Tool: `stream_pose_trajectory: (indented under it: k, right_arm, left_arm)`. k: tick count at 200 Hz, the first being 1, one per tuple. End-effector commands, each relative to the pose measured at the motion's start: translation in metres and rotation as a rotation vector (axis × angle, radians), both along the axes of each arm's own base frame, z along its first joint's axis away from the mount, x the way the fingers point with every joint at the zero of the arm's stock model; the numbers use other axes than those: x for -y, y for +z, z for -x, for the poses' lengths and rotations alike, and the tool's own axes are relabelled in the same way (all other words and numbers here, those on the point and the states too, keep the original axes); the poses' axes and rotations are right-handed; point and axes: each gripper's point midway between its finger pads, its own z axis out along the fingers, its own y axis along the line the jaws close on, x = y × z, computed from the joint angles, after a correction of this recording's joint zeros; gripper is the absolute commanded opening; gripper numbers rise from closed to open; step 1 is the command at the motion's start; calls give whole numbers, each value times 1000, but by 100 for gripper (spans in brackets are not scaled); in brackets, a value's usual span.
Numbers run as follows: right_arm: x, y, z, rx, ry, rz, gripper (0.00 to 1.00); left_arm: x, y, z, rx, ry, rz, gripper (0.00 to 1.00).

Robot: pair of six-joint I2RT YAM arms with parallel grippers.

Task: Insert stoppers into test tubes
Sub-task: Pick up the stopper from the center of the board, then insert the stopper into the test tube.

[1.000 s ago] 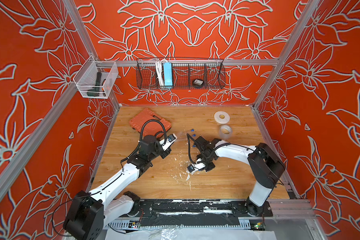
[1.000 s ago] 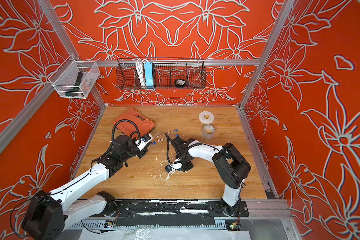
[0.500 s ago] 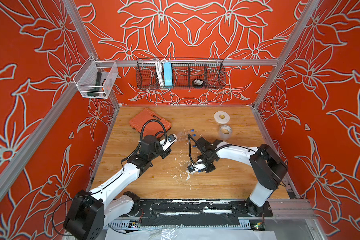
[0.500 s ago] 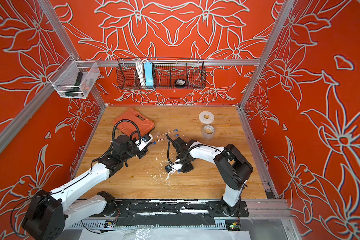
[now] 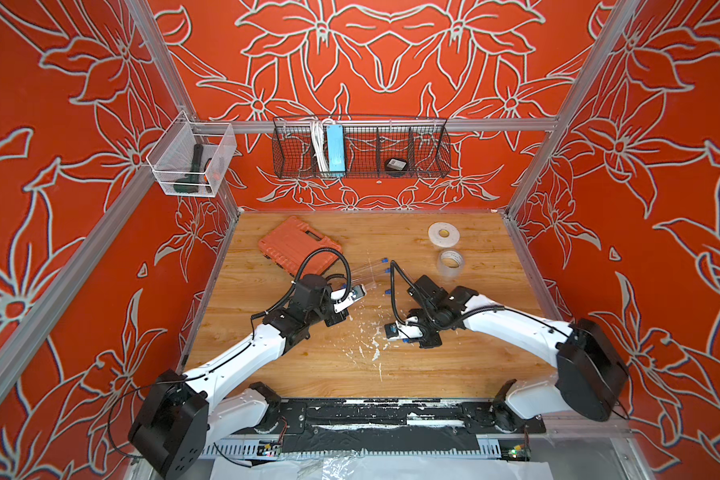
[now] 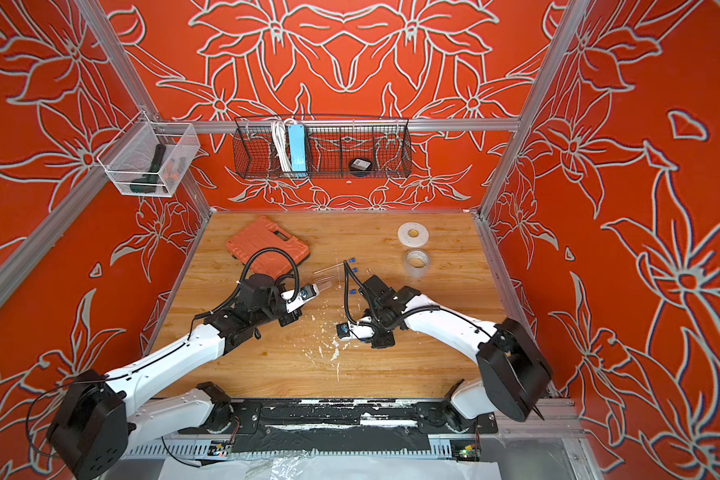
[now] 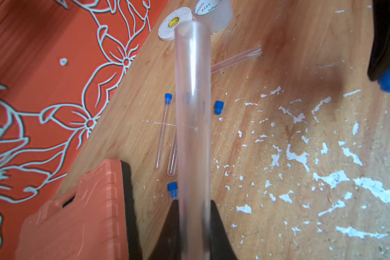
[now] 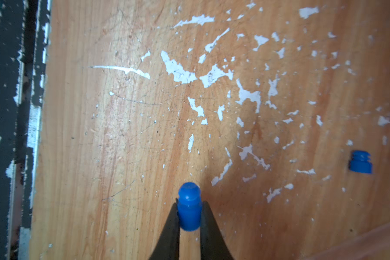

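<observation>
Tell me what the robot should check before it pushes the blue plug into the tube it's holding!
1. Left pincer clamped on the test tube: ok.
2. Right pincer clamped on the blue stopper: ok.
3. Tube's mouth open, nothing plugged in: ok.
4. Stopper lined up with the mouth: not ok, it sits off to one side, apart.
5. Stopper's narrow end facing the mouth: cannot tell.
6. Spare stopper lying on the wooden table: ok.
</observation>
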Motion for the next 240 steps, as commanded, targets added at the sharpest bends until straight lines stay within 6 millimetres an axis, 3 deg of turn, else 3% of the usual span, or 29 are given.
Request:
stream_pose_trajectory:
  k: [1,41,69,147,240]
  right_arm:
    - [10,11,3,-14,-112,-9,11]
    - [12,32,7,-49,-157,-7,11]
    - [3,46,7,-69,-197,-68,11]
    - [-15,63,8,-143,-257,-144,12]
    - [-31,65,7,-180,-252,-185,12]
  left_arm:
    - [5,-6,13,57,-79,-83,0]
    - [19,-28,25,87,-154,-227,0]
    - [23,-42,32,124,-177,-325,0]
    - [44,-36,58,283,-313,-323,0]
    - [47,-35,59,268,-309,-305,0]
